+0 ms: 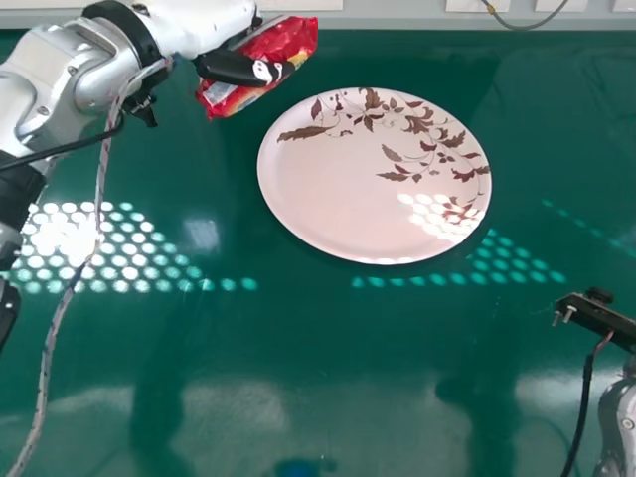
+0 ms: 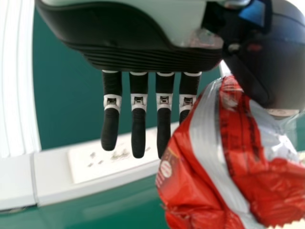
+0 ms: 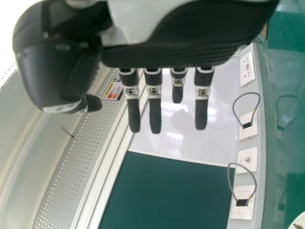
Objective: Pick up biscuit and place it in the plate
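At the upper left of the head view, my left hand (image 1: 235, 68) has the red biscuit packet (image 1: 288, 42) pinched, left of and behind the plate (image 1: 338, 189). The plate is round and pale with a brown leaf pattern, and the packet is apart from it. In the left wrist view, the thumb of my left hand (image 2: 143, 45) lies against the red and silver packet (image 2: 209, 157), while the fingers are nearly straight. My right hand (image 3: 167, 55) is open in the right wrist view, its fingers straight and holding nothing.
The green table (image 1: 328, 348) is glossy, with patches of reflected light. A pale cord hangs beside the left forearm. The right arm (image 1: 618, 417) stands at the lower right edge with its black camera bracket (image 1: 596, 316). Wall sockets (image 3: 247, 121) and looped cables line the table's edge.
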Available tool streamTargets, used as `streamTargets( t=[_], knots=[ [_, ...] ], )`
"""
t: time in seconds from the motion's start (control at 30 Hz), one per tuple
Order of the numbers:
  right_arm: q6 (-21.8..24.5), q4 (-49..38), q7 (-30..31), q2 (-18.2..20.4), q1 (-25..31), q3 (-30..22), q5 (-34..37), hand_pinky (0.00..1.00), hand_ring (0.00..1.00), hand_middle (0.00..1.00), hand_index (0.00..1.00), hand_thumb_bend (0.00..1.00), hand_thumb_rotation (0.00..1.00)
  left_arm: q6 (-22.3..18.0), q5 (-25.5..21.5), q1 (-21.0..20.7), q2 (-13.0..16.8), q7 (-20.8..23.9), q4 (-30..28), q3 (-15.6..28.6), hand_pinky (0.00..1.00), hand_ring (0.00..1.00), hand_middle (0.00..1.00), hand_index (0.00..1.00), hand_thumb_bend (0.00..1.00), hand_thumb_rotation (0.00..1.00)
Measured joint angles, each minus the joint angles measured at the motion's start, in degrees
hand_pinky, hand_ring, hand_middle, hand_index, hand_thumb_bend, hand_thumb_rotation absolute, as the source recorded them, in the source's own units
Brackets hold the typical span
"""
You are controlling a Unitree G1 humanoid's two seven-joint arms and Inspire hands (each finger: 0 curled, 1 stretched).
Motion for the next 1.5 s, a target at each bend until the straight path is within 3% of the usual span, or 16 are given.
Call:
streamTargets(
  t=[0.1,0.23,0.57,0.7,0.97,1.2,1.37,1.5],
  knots=[
    [0.04,0.00,0.00,0.40,0.00,0.29,0.25,0.69,0.77,0.79,0.77,0.45,0.07,0.93,-0.89,0.77,0.09,-1.77,-6.39,2.53,0.28,0.43,0.55,0.48,0.47,0.00],
    [0.07,0.01,-0.11,0.71,0.00,1.09,0.12,0.66,0.75,0.78,0.76,0.45,0.11,-1.71,-0.87,0.77,-0.80,-0.89,-10.09,3.69,0.29,0.45,0.57,0.47,0.46,0.00],
    [-0.43,0.41,-0.28,0.79,0.01,1.72,-0.12,0.64,0.74,0.77,0.76,0.45,0.07,-5.75,-0.76,0.62,-10.71,-2.01,-10.67,2.22,0.28,0.43,0.56,0.49,0.46,0.00],
    [-0.47,0.39,-0.33,0.83,0.02,1.84,-0.27,0.64,0.74,0.76,0.76,0.46,0.10,-7.16,-0.80,0.64,-14.56,-2.88,-8.14,0.77,0.27,0.42,0.56,0.50,0.46,0.00],
    [-0.58,0.37,-0.46,0.95,0.19,1.82,-0.31,0.65,0.74,0.76,0.77,0.44,0.06,-11.21,0.54,0.66,-18.52,1.15,1.28,-1.75,0.30,0.40,0.50,0.51,0.47,0.00],
    [-0.86,0.36,-0.47,0.95,0.31,1.74,-0.27,0.64,0.74,0.76,0.76,0.45,0.08,-10.52,1.83,0.61,-19.98,1.02,5.80,-3.23,0.29,0.41,0.53,0.50,0.47,0.00],
    [-0.82,0.29,-0.47,0.94,0.30,1.74,-0.27,0.65,0.74,0.76,0.76,0.45,0.09,-8.79,3.76,0.12,-20.31,1.17,8.09,-3.84,0.27,0.39,0.50,0.54,0.46,0.00],
    [-0.18,0.17,-0.47,0.94,0.28,1.75,-0.32,0.64,0.75,0.77,0.76,0.45,0.09,-9.02,4.86,-0.43,-20.44,3.42,10.18,-4.26,0.27,0.40,0.51,0.53,0.47,0.00]
  ],
)
